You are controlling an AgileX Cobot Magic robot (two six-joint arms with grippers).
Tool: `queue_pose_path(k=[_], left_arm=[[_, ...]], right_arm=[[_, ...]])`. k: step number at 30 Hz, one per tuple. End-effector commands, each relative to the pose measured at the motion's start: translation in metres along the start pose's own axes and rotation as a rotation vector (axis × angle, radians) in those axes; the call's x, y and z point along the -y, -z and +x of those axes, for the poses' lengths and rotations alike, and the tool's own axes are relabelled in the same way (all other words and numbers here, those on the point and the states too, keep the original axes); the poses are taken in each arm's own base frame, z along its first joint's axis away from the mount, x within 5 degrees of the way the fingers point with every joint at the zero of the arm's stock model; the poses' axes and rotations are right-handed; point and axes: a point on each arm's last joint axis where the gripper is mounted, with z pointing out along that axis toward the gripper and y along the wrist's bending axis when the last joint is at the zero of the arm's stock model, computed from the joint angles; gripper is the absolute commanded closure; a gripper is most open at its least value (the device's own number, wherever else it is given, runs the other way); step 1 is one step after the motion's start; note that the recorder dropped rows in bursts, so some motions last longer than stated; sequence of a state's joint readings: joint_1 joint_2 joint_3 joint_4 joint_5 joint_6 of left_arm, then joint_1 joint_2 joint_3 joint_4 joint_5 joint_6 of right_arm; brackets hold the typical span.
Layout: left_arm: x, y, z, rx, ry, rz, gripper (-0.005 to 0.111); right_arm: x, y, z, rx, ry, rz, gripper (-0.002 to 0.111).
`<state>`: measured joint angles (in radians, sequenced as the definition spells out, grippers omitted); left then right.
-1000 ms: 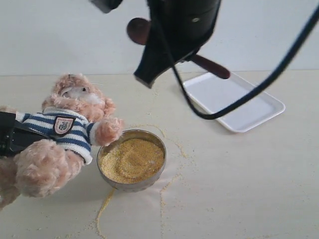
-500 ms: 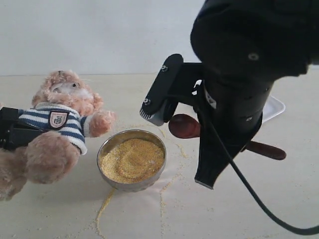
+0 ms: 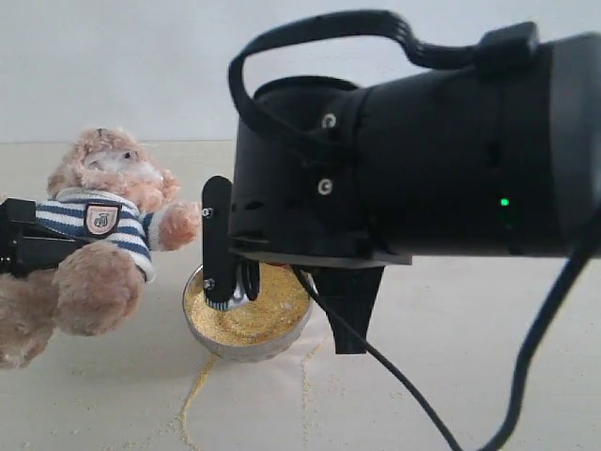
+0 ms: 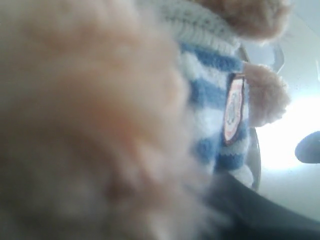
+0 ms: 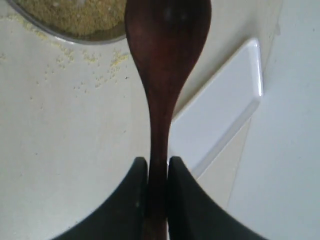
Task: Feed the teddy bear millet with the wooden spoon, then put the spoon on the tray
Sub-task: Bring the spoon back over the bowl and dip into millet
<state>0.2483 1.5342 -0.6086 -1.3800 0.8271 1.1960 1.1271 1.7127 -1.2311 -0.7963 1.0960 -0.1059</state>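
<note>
Right wrist view: the right fingers (image 5: 142,171) are pinched tight on the thin handle of the wooden spoon (image 5: 165,75), one on each side of it. The spoon's oval end reaches the metal bowl (image 5: 90,40) and overlaps its rim; whether it touches the millet (image 5: 65,10) heaped inside I cannot tell. Loose grains (image 5: 85,60) lie scattered on the pale desk (image 5: 60,130) just beside that bowl. The tray (image 5: 225,110) lies flat on the desk, well apart from the bowl, on the other side of the handle (two rounded corners, its flat inside and much of its low rim show).

In the exterior view the black bulk of the right arm (image 3: 423,160) hides both spoon and tray, and its tip is down over the metal bowl. The teddy bear (image 3: 103,225) is tilted just beside the bowl, one paw stretched toward the rim. The left fingers (image 3: 38,246) are clamped across its striped middle. The left wrist view gives blurred fur, the striped shirt and the crest badge (image 4: 232,107).
</note>
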Motion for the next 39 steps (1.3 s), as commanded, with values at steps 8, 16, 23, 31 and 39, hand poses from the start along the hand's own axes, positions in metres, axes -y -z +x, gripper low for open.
queue_pose_path(k=[8, 16, 23, 31, 39], left_arm=[[-0.008, 0.002, -0.003, 0.026, -0.044, -0.102, 0.102], [-0.011, 0.003, -0.006, 0.054, -0.021, -0.132, 0.102], [-0.008, 0.002, -0.004, 0.041, -0.021, -0.098, 0.102], [-0.001, 0.002, -0.003, 0.023, -0.013, -0.030, 0.102], [0.000, 0.002, -0.002, 0.014, -0.020, -0.017, 0.102]], right_arm=[[-0.006, -0.028, -0.050, -0.040, 0.078, -0.127, 0.108], [-0.007, -0.040, -0.055, -0.058, 0.170, -0.068, 0.108], [-0.015, -0.047, -0.057, -0.080, 0.126, -0.105, 0.108], [-0.022, -0.046, -0.057, -0.074, 0.096, -0.180, 0.108], [-0.012, -0.053, -0.051, -0.108, -0.011, -0.145, 0.108]])
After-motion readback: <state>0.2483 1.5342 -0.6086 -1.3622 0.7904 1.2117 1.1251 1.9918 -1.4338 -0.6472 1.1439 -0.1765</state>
